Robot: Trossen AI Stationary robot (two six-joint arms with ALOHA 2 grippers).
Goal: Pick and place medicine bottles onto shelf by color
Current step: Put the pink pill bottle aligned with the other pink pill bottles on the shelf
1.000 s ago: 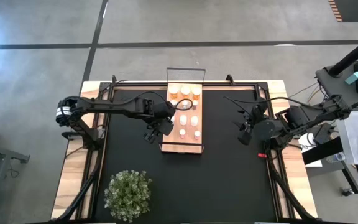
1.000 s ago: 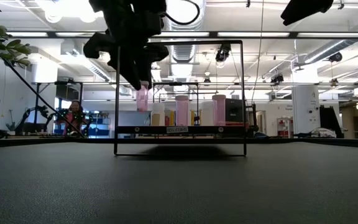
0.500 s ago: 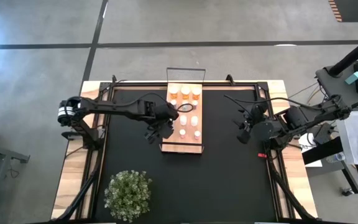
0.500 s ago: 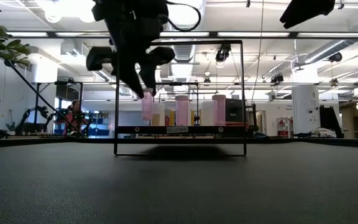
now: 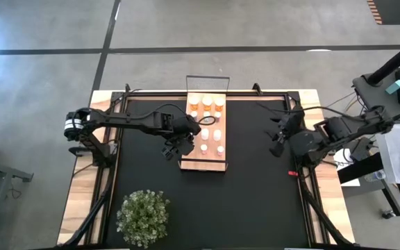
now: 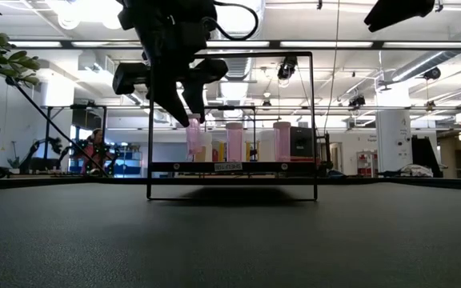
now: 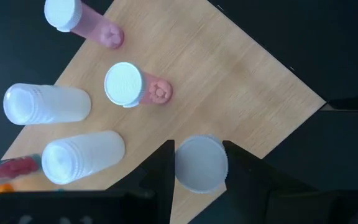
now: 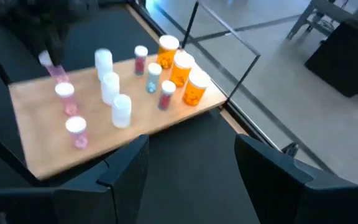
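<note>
Left gripper (image 7: 199,163) over near-left part of shelf (image 5: 203,164), fingers (image 7: 157,171) grasping white-capped pink bottle (image 7: 201,163) at cap, just above board. Low view: pink bottle (image 6: 193,138) hangs beneath left gripper (image 6: 190,112), above shelf (image 6: 230,167).

On shelf: three orange bottles (image 5: 206,103) at far end, white and pink ones mid-board. Small strip label on shelf front edge, unreadable.

Right gripper (image 5: 278,142) hovers over black mat (image 5: 255,194) at counter's right, fingers (image 8: 124,171) spread wide, empty. Potted plant (image 5: 143,215) at near left.

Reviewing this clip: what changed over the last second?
The left gripper, shut on a pink bottle, carried it lower and inward over the shelf. The right gripper drifted slightly outward. The standing bottles, shelf and plant stayed put.
</note>
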